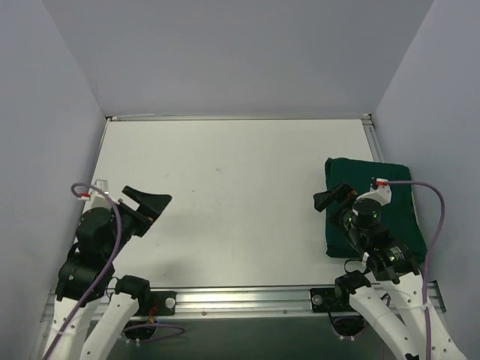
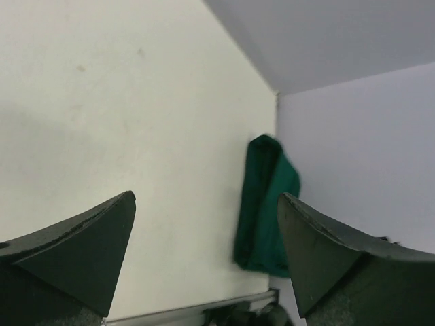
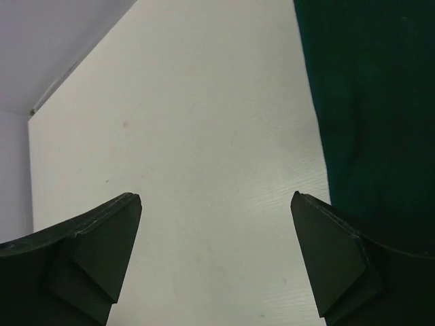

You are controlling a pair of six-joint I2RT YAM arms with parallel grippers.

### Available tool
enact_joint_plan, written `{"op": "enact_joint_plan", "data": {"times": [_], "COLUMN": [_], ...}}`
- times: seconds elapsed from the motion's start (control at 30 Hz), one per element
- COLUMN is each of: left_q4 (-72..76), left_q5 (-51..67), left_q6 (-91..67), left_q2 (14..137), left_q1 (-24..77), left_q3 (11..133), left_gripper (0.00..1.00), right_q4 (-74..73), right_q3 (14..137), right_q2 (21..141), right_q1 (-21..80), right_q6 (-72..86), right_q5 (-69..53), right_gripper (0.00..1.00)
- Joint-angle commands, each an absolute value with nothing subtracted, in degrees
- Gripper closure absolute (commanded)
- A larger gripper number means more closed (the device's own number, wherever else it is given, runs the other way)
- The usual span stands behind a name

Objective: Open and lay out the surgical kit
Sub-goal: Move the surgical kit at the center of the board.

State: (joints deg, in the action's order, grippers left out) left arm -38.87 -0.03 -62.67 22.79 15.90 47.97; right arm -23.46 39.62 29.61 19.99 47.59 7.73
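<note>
Step in hand: judged to be the opening approach; the surgical kit (image 1: 360,171) lies fully wrapped, no tray or instrument showing.
Kit position: on the right side of the bench (image 1: 225,202), close to its right edge and nearer the front than the back, just ahead of the right arm's base.
Right gripper (image 1: 328,199): jaws spread wide and holding nothing; it hangs over the kit's left border, half above bare bench.
Left gripper (image 1: 150,206): jaws also spread wide and empty, at the left side of the bench, well apart from the kit.
Long axis: runs front to back, roughly parallel to the bench's right edge; the left wrist view (image 2: 265,204) shows it as a long narrow bundle.
Heading: no clear head or tail; both short ends look alike, so which end leads cannot be told.
Folds: the left wrist view hints at a lengthwise fold; where the loose flap ends is not visible.
How to do it well: likely best to pinch only the top layer of the drape (image 3: 367,102) at a free edge or corner, not the whole bundle.
Pull direction: probably across the short axis, toward the middle of the bench, keeping low so the contents do not tip.
Second arm: the left one could steady or take the opposite flap once it comes within reach.
Risk: a deep grab may drag the whole kit instead of unfolding it.
</note>
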Motion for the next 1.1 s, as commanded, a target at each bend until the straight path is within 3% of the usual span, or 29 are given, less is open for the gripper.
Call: {"op": "enact_joint_plan", "data": {"times": [0.0,0.07,0.1,0.17,0.2,0.27,0.3,0.33,0.37,0.47,0.6,0.67,0.73,1.07], "left_q4": [-45.5,-44.0,-41.9,-38.0,-37.8,-36.0,-36.0,-36.4,-36.8,-42.2,-47.6,-49.5,-49.9,-46.5], "left_q5": [10.1,10.5,13.7,15.2,15.3,18.2,18.8,19.4,20.4,19.2,17.1,16.9,17.4,21.7], "left_q6": [-51.8,-52.5,-51.9,-52.5,-52.7,-51.9,-51.2,-50.4,-48.5,-44.3,-39.5,-38.0,-37.6,-38.5], "left_q2": [27.4,27.7,27.4,26.7,26.6,26.7,26.9,27.1,27.2,28.0,28.6,28.6,28.7,29.0], "left_q1": [15.6,15.6,15.5,15.5,15.5,15.6,15.6,15.6,15.6,15.6,15.6,15.6,15.6,15.6], "left_q3": [47.9,46.0,45.0,42.7,42.5,42.3,42.7,43.3,43.9,48.2,53.5,54.4,54.9,51.2], "left_gripper": [0.06,0.06,0.06,0.06,0.06,0.01,0.07,0.16,0.33,0.66,0.78,0.8,0.97,0.98], "right_q4": [-27.2,-25.0,-24.3,-22.5,-22.6,-24.0,-24.3,-24.6,-24.5,-20.2,-14.9,-12.4,-10.1,-4.6], "right_q3": [42.7,44.0,45.4,47.1,48.2,52.4,53.5,55.5,56.3,57.7,58.2,58.6,59.1,64.9], "right_q2": [28.6,28.9,29.7,34.7,37.7,47.4,50.8,56.6,59.2,67.3,75.7,79.4,82.9,98.8], "right_q1": [20.4,20.4,20.4,20.4,20.4,20.3,20.3,20.0,19.4,14.5,7.4,6.0,5.4,2.1], "right_q6": [45.7,44.3,44.5,44.3,44.3,44.2,44.1,44.5,44.5,41.1,38.1,37.1,36.2,33.0], "right_q5": [16.6,19.3,20.6,24.9,26.4,31.2,32.7,34.5,35.7,35.4,30.2,31.0,31.9,30.3], "right_gripper": [0.0,0.07,0.29,0.51,0.76,0.91,1.0,1.0,1.0,1.0,1.0,1.0,1.0,1.0]}}
